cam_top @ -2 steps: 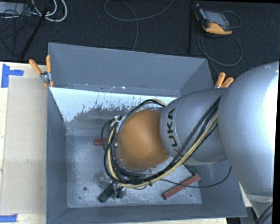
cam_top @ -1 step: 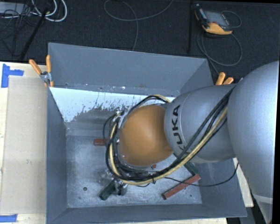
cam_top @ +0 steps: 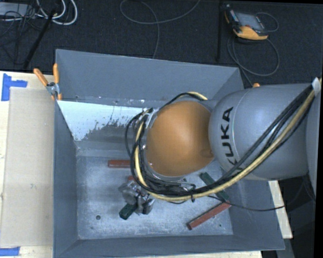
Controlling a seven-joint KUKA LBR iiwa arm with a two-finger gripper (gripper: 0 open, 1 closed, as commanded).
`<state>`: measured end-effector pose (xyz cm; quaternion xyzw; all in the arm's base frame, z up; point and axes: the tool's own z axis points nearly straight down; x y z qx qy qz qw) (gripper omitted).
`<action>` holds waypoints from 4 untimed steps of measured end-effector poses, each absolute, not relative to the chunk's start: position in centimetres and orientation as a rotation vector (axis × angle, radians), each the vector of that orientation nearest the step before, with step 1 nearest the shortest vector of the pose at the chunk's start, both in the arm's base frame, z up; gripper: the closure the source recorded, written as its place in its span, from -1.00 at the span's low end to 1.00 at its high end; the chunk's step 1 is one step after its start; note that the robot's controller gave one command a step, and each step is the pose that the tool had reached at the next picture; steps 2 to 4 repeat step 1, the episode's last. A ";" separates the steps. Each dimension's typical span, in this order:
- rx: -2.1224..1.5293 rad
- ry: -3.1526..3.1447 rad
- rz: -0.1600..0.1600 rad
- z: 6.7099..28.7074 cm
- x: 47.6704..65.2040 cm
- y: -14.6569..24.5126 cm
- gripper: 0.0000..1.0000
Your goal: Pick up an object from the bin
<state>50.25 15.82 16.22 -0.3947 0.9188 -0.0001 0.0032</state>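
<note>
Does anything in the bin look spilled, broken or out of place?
Nothing stands out. The reddish-brown stick, the second stick and the dark green piece by the claw lie loose on the bin floor. The back wall is scuffed with dark specks.

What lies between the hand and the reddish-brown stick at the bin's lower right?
Nothing: in the camera view, bare bin floor runs from the hand to the reddish-brown stick. A small dark green piece lies on the hand's other side.

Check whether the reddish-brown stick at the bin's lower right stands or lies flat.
Lies flat: the reddish-brown stick stretches lengthwise on the bin floor.
</note>
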 end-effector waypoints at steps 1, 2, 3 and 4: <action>-1.231 2.888 0.001 17.6 50.3 15.9 1.00; -1.231 2.888 0.001 17.6 50.3 15.9 1.00; -1.231 2.888 0.001 17.6 50.3 15.9 1.00; -1.231 2.888 0.001 17.6 50.3 15.9 1.00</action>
